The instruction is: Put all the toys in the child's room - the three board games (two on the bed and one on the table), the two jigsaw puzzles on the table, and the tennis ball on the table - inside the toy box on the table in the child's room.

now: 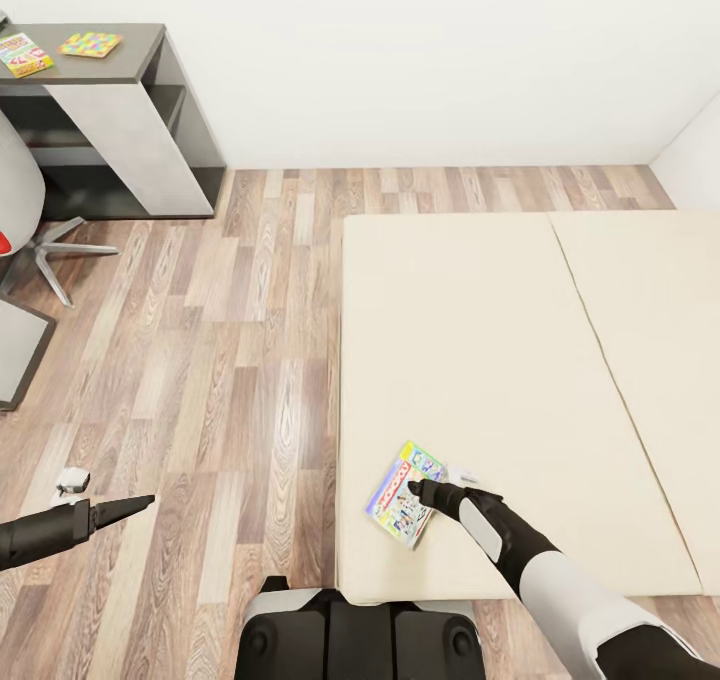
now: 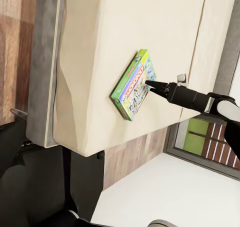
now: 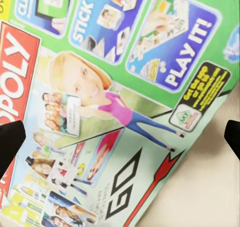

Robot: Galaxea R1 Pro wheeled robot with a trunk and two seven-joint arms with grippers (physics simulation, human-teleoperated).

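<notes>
A green-edged board game [image 1: 405,493] lies flat on the bed [image 1: 500,360], near the bed's front edge. The right gripper [image 1: 428,490] is right over the game, and its black jaws are spread wide, one tip at each side of the cover. The left gripper [image 1: 135,505] hangs over the floor [image 1: 220,360], well apart from the bed, with its jaws spread wide. Far from the bed, on the desk [image 1: 110,65], lie a puzzle [image 1: 90,44] and another game [image 1: 22,55].
</notes>
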